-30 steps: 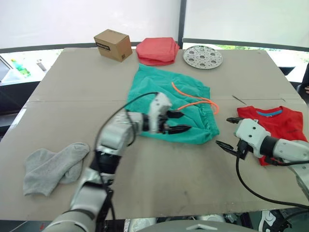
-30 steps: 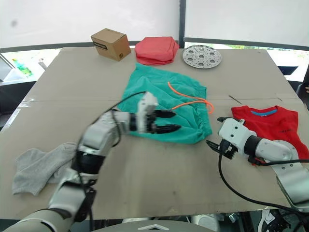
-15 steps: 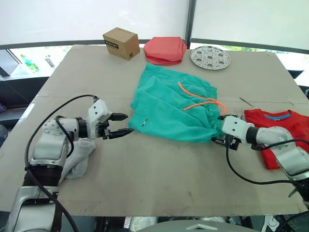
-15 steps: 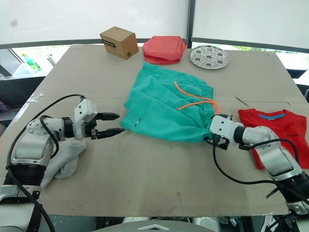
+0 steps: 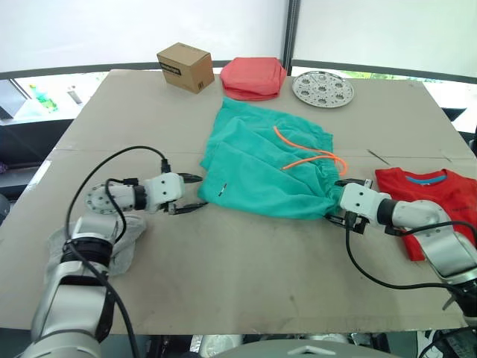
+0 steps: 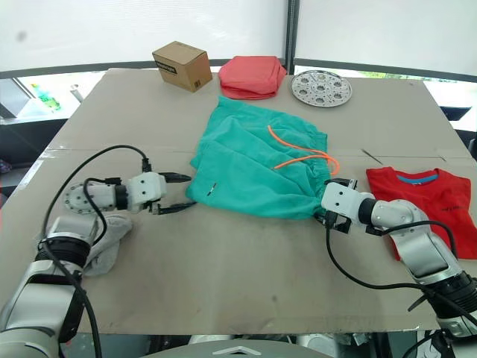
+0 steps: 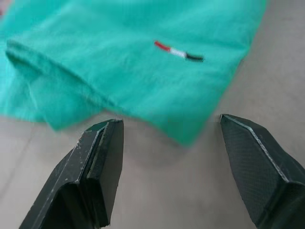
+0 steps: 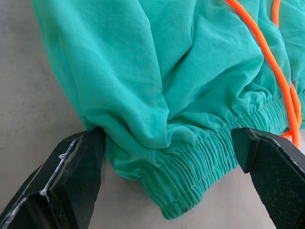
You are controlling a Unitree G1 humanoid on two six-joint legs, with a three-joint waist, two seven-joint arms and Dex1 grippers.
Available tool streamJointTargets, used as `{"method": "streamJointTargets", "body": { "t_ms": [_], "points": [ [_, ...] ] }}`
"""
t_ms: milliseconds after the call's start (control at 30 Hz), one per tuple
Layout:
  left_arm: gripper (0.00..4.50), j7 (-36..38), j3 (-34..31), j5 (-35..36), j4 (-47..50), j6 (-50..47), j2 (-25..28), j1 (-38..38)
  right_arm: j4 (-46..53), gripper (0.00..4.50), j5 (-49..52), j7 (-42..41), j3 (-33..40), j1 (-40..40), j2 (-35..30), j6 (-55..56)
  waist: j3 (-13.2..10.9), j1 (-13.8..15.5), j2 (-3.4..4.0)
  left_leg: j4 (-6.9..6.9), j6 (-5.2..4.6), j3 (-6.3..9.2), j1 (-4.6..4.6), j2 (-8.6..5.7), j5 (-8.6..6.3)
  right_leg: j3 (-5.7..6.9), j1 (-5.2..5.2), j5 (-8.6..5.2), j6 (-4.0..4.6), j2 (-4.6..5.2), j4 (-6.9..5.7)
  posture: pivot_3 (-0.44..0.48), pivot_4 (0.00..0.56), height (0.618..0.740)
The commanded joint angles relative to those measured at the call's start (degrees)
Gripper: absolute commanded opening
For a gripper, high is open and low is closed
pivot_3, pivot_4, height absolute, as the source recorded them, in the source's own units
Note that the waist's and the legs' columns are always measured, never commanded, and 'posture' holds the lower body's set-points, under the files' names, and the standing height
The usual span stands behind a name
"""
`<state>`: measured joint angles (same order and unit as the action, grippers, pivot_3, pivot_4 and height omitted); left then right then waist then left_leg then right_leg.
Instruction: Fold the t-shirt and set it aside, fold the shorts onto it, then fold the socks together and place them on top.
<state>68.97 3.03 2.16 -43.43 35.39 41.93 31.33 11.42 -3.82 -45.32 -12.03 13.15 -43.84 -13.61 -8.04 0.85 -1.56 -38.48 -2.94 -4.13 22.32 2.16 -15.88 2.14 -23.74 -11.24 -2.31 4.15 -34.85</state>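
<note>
The teal shorts [image 5: 268, 168] lie spread at the table's middle, their orange drawstring [image 5: 309, 158] loose on top. My left gripper [image 5: 200, 191] is open at the shorts' near-left leg corner [image 7: 190, 129], which reaches just between its fingers. My right gripper [image 5: 340, 201] is open around the elastic waist corner [image 8: 186, 162], fabric bunched between its fingers. The red t-shirt [image 5: 428, 198] lies folded at the right, beside my right forearm. Grey socks [image 5: 119, 240] lie at the left, partly hidden under my left arm.
At the far edge stand a cardboard box [image 5: 181, 67], a folded salmon-pink cloth [image 5: 253, 77] and a round perforated metal plate [image 5: 323, 88]. The brown table [image 5: 246, 276] has bare room in front of the shorts.
My left gripper has moved left, up to the shorts' leg corner. The right gripper has stayed open at the waist corner.
</note>
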Motion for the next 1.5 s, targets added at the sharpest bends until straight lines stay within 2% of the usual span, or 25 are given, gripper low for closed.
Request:
{"method": "streamJointTargets", "body": {
  "t_ms": [33,167,200,233,367,433,500,733,833,900,967,1033,1067,1133,1167,1200,1267,1333,1367,1400,1500],
  "points": [
    [3.47,-1.9,1.5,-1.9,-2.4,4.6,-1.6,2.6,1.5,4.50,0.1,0.4,1.2,-0.1,0.7,-0.4,0.0,0.0,0.00,0.00,0.00,-0.01,0.00,0.00,0.00,0.00,0.00,0.00,0.00,-0.01,-0.03,0.000,0.150,0.740],
    [3.47,-1.6,3.7,-3.8,-5.1,7.2,-2.4,3.5,0.5,4.50,0.4,-0.2,1.3,0.5,1.1,-0.5,0.0,-0.2,0.02,0.02,0.00,-0.12,-0.03,0.01,0.00,0.01,0.00,-0.01,0.01,-0.09,-0.05,0.000,0.150,0.740],
    [2.96,-0.7,3.8,-3.4,-5.6,6.8,-2.5,3.6,-0.1,3.99,0.7,-0.6,1.2,0.9,1.3,-0.8,0.0,-0.1,0.02,0.03,0.00,-0.14,-0.06,0.01,0.00,0.01,0.00,-0.01,0.01,-0.10,-0.06,0.000,0.150,0.740],
    [2.75,0.0,3.9,-3.0,-6.1,6.5,-2.6,3.7,-0.6,3.73,0.9,-1.0,1.0,1.2,1.4,-0.8,0.0,-0.1,0.03,0.04,0.00,-0.15,-0.09,0.01,0.00,0.01,0.03,-0.01,0.01,-0.10,-0.06,0.000,0.150,0.740],
    [0.75,2.1,3.9,-1.9,-7.0,5.8,-2.3,4.1,-3.4,1.72,-0.5,-1.3,0.4,2.5,1.5,1.1,0.0,-0.1,0.03,-0.01,0.00,-0.14,-0.11,0.02,0.00,0.00,0.06,0.00,-0.01,-0.06,-0.09,0.000,0.150,0.740],
    [0.00,2.8,3.5,-0.8,-6.8,4.9,-2.2,3.9,-5.0,0.76,-0.7,-2.0,0.2,3.5,1.3,1.7,0.0,-0.1,0.03,-0.02,-0.01,-0.09,-0.12,0.03,0.00,-0.01,0.06,0.00,-0.02,-0.06,-0.09,0.000,0.150,0.740],
    [0.00,3.5,2.9,0.4,-6.4,3.7,-2.0,3.3,-5.5,0.04,-0.1,-3.7,0.3,3.9,0.6,1.5,0.0,-0.1,0.03,-0.02,-0.01,-0.07,-0.13,0.03,0.00,-0.02,0.06,0.00,-0.02,-0.06,-0.10,0.000,0.150,0.740],
    [0.00,5.5,0.9,4.7,-3.3,-1.9,-0.8,0.1,-1.8,0.04,8.3,-9.2,4.6,3.5,0.1,-4.4,0.0,-0.3,0.05,0.03,-0.01,-0.04,-0.12,0.06,0.00,-0.02,0.05,-0.01,0.00,-0.10,-0.10,0.000,0.150,0.740],
    [0.00,7.9,-0.2,8.4,2.0,-8.4,-0.2,-2.6,0.6,0.04,9.8,-11.2,4.8,1.6,-1.3,-4.9,0.0,-0.5,0.05,0.04,-0.01,-0.02,-0.13,0.09,0.00,-0.02,0.05,-0.01,0.00,-0.10,-0.10,0.000,0.150,0.740],
    [0.00,10.4,-0.5,11.9,9.8,-16.3,1.6,-6.4,4.1,0.04,12.7,-12.5,5.8,-0.6,-2.0,-7.3,0.0,-0.5,0.05,0.06,-0.01,-0.01,-0.13,0.10,0.00,-0.02,0.05,-0.01,0.01,-0.09,-0.09,0.000,0.150,0.740],
    [0.00,14.1,-1.3,17.6,22.5,-28.3,6.3,-13.5,10.1,0.04,17.4,-14.8,7.9,-4.2,-3.9,-11.0,0.0,-0.6,0.06,0.06,0.00,-0.01,-0.12,0.12,0.00,-0.03,0.04,-0.01,0.01,-0.07,-0.08,0.000,0.150,0.740],
    [0.00,15.4,-2.1,20.8,30.2,-35.5,9.2,-17.8,13.4,0.04,19.9,-15.6,9.2,-6.1,-5.2,-13.1,-0.1,-0.9,0.11,0.10,0.00,-0.02,-0.04,0.16,-0.01,-0.06,-0.07,-0.02,0.01,-0.05,-0.05,0.000,0.150,0.740],
    [0.00,18.1,-4.4,25.6,36.2,-43.5,14.3,-22.2,17.4,0.04,24.1,-16.7,12.4,-8.2,-6.8,-16.5,-0.1,-0.9,0.13,0.10,0.00,-0.01,-0.01,0.17,-0.01,-0.06,-0.09,-0.02,0.00,-0.03,-0.03,0.000,0.150,0.740],
    [0.00,22.4,-9.8,42.0,45.2,-61.0,28.2,-30.3,25.5,0.04,34.9,-19.9,21.0,-11.8,-10.7,-24.3,-0.1,-1.0,0.14,0.10,0.00,-0.01,-0.03,0.15,-0.01,-0.06,-0.08,-0.03,0.00,-0.02,-0.02,0.000,0.150,0.740],
    [0.00,23.4,-12.9,50.0,47.4,-69.8,33.5,-32.0,28.3,0.04,40.7,-21.0,25.2,-12.5,-12.4,-28.1,-0.2,-0.8,0.08,0.08,0.00,0.04,0.07,0.17,-0.01,-0.03,-0.19,-0.03,-0.02,0.00,-0.02,0.000,0.150,0.740],
    [0.00,23.5,-15.0,54.6,48.2,-74.8,36.0,-32.6,29.6,0.04,44.1,-21.4,27.6,-12.7,-13.3,-30.3,-0.4,-1.1,-0.14,0.04,0.01,0.05,0.11,0.17,-0.01,0.01,-0.28,-0.15,-0.22,0.04,-0.08,0.000,0.150,0.740],
    [0.00,23.5,-18.5,59.7,46.3,-80.8,38.6,-30.4,31.0,0.04,52.7,-21.0,33.5,-11.5,-15.6,-34.5,-0.5,-0.2,0.31,0.03,0.07,0.21,0.19,0.31,0.02,0.18,-0.33,-0.14,-0.17,0.08,-0.12,0.000,0.150,0.740],
    [0.00,18.9,-17.7,57.2,43.0,-79.5,34.8,-21.7,29.8,0.04,55.7,-18.5,34.8,-7.2,-16.9,-36.1,-0.5,0.0,0.46,0.08,0.09,0.17,0.04,0.16,0.01,0.25,-0.22,-0.18,-0.26,0.17,0.04,0.000,0.150,0.740],
    [0.00,15.1,-16.0,54.3,41.7,-77.6,31.5,-16.6,28.2,0.04,54.0,-16.5,32.8,-4.4,-16.9,-35.6,-0.6,0.1,0.57,0.08,0.24,0.07,-0.10,0.08,-0.08,0.27,-0.10,-0.18,-0.27,0.29,0.04,0.000,0.150,0.740],
    [0.00,10.0,-12.8,48.8,40.0,-74.0,27.0,-10.7,25.3,0.04,49.3,-14.1,28.5,-0.7,-15.9,-33.7,-0.6,0.3,0.77,0.09,0.29,0.05,-0.25,0.03,-0.11,0.29,0.06,-0.18,-0.27,0.37,0.04,0.000,0.150,0.740],
    [0.00,-4.0,-4.4,32.8,31.4,-63.8,12.9,6.4,10.3,0.04,28.5,-5.3,11.0,14.1,-10.4,-24.2,-0.3,0.4,0.39,0.15,0.30,0.01,-0.33,-0.06,-0.11,0.29,0.18,-0.17,-0.28,0.33,0.10,0.000,0.150,0.740]
  ]
}}
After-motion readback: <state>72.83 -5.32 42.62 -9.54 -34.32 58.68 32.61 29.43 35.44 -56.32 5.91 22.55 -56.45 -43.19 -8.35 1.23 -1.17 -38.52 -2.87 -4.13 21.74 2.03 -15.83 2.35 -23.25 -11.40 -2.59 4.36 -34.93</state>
